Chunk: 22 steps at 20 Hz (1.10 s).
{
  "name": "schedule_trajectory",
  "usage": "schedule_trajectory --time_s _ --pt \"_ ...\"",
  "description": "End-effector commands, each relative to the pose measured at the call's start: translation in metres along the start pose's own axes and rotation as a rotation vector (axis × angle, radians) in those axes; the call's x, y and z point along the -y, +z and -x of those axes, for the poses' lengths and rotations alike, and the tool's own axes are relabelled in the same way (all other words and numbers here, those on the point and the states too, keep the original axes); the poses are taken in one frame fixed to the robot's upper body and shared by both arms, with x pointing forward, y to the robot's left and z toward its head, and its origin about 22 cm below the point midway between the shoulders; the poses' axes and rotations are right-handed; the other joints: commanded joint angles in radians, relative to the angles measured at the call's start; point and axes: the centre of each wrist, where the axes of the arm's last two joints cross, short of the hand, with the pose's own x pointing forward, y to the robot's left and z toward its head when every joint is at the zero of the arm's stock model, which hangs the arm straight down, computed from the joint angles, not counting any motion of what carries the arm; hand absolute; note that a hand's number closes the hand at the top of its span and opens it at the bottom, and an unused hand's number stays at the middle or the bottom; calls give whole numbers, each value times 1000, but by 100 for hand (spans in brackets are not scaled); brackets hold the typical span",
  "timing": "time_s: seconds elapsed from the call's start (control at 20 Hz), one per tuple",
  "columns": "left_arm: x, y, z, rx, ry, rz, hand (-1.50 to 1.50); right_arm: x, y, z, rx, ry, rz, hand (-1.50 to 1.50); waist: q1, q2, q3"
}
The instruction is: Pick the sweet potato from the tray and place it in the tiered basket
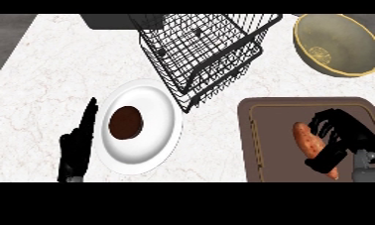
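Observation:
An orange sweet potato point(310, 144) lies on the brown tray point(267, 135) at the lower right. My right hand point(338, 139) sits over its right side, fingers curled down round it and the thumb under its lower end. The black wire tiered basket point(201, 53) stands at the top centre, tilted in view, with nothing visible inside. My left hand point(76, 149) rests open at the lower left, fingers pointing up, beside the white plate.
A white plate point(157, 120) holding a dark brown round item point(125, 122) sits left of the tray, just below the basket. A tan bowl point(336, 44) is at the top right. A dark block point(110, 20) stands behind the basket.

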Motion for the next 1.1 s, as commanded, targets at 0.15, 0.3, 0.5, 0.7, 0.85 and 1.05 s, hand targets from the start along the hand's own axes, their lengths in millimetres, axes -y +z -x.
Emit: schedule_trajectory --time_s 0.15,0.3,0.5,0.7,0.85,1.05 --pt "6 4 12 -65 1 7 0 -40 45 -94 -136 -116 302 150 -4 2 -2" --pt "-2 3 12 -63 5 -7 0 -43 77 -131 -115 -301 418 150 -12 -5 0" --pt "4 5 11 -79 -2 -14 0 -26 124 -159 -50 -439 603 150 -25 -11 1" --pt "-5 9 13 -83 18 1 0 -19 165 -178 24 -400 800 150 -12 -15 -3" --pt "3 4 8 -65 -2 2 0 -19 182 -196 24 -335 919 150 -5 -5 -1" --pt "3 11 13 -78 3 25 0 -20 197 -207 17 -280 976 150 8 -4 0"
